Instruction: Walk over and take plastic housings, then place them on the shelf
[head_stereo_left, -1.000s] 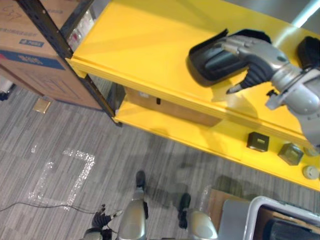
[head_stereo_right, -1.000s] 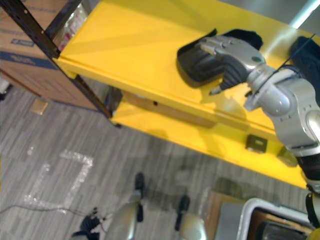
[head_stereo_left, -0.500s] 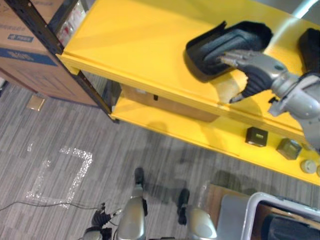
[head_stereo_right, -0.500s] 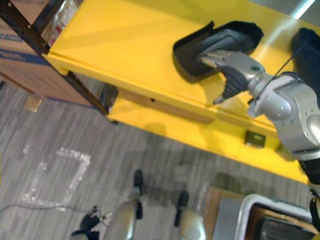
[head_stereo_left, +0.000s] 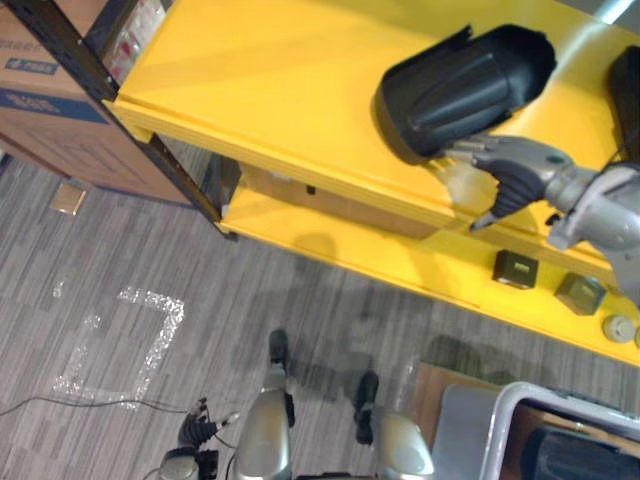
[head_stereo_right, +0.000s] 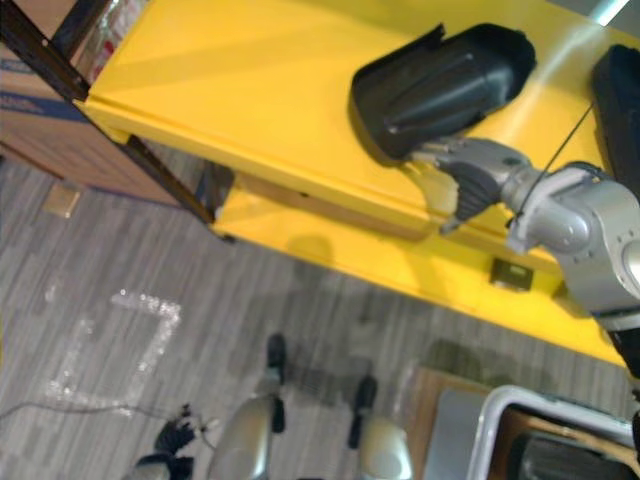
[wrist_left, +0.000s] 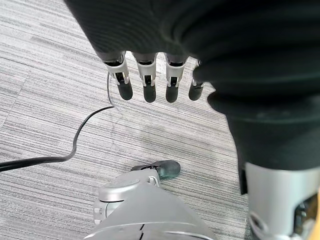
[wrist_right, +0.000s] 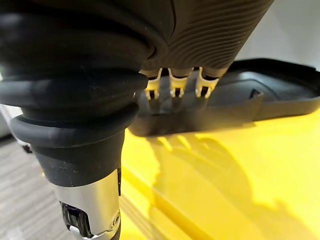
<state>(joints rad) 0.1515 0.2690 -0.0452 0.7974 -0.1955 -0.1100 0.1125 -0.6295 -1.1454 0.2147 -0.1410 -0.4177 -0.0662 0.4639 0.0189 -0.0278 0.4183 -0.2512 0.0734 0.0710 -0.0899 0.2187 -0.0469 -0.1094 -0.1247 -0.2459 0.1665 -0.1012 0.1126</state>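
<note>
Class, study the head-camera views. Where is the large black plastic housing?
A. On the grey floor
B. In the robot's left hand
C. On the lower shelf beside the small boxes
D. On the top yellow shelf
D: the black plastic housing lies on the top yellow shelf, with the right hand at its near edge, fingers straight.
</note>
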